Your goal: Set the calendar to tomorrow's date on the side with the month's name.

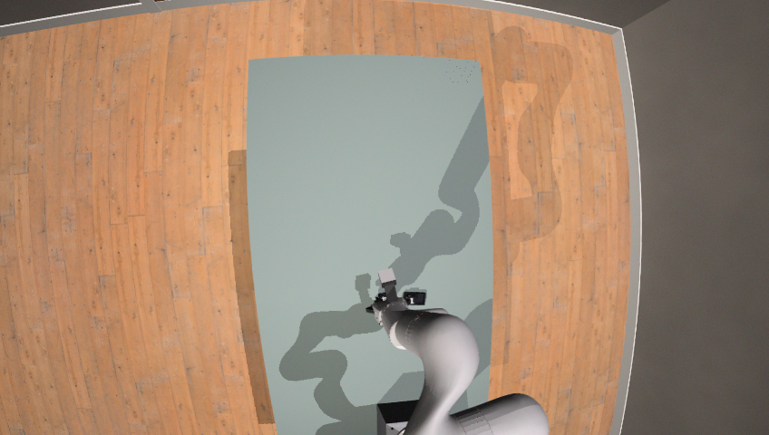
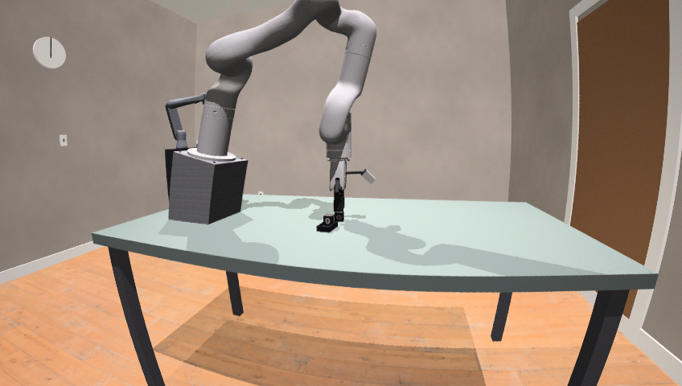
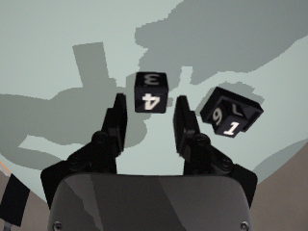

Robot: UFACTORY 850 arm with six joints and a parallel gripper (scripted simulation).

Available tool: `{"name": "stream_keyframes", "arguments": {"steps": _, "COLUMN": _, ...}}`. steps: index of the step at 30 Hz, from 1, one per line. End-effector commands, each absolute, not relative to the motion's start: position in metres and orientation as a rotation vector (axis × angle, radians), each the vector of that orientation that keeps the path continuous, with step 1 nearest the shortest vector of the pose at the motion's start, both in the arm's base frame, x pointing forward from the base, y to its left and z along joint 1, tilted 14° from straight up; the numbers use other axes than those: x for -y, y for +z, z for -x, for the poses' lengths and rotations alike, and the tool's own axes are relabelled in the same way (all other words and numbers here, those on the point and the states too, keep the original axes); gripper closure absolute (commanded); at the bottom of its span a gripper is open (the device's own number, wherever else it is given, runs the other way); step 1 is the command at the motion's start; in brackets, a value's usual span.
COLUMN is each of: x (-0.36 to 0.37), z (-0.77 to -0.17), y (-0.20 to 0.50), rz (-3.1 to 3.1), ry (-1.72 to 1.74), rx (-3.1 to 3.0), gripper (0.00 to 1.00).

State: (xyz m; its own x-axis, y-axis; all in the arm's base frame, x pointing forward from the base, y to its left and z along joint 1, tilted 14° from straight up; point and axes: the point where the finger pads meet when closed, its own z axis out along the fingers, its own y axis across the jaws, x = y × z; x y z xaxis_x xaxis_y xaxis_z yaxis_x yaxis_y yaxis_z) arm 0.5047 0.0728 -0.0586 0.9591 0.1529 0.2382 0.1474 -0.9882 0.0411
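The loose black cube (image 3: 150,92) (image 2: 338,217) appears to stand on the table beside the tray. In the wrist view it shows a turned white 4 on its bright face and an upside-down 3 on the darker face. My gripper (image 3: 150,107) (image 2: 338,213) is part-open, its fingers on either side of this cube with a visible gap at each. The black tray (image 3: 251,107) (image 2: 325,229) (image 1: 424,297) lies flat to the right in the wrist view. The other cube (image 3: 230,120) (image 2: 328,220) is in it, showing 1, 7 and a 6 or 9; the exterior view shows a 0.
The pale green table (image 1: 334,134) (image 2: 454,224) carries the robot's dark base block (image 2: 205,190) at one end. The wrist camera (image 1: 386,276) (image 2: 368,176) sticks out from the arm. Arm shadows cross the table around the cube and tray.
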Motion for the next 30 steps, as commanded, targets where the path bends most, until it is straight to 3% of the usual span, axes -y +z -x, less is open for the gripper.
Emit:
{"name": "stream_keyframes", "arguments": {"steps": 1, "x": -0.073, "z": -0.505, "y": -0.058, "rz": -3.087, "ry": 0.380, "rx": -0.237, "gripper": 0.53}}
{"name": "stream_keyframes", "arguments": {"steps": 30, "x": -0.073, "z": -0.497, "y": -0.026, "rz": -3.086, "ry": 0.380, "rx": -0.237, "gripper": 0.53}}
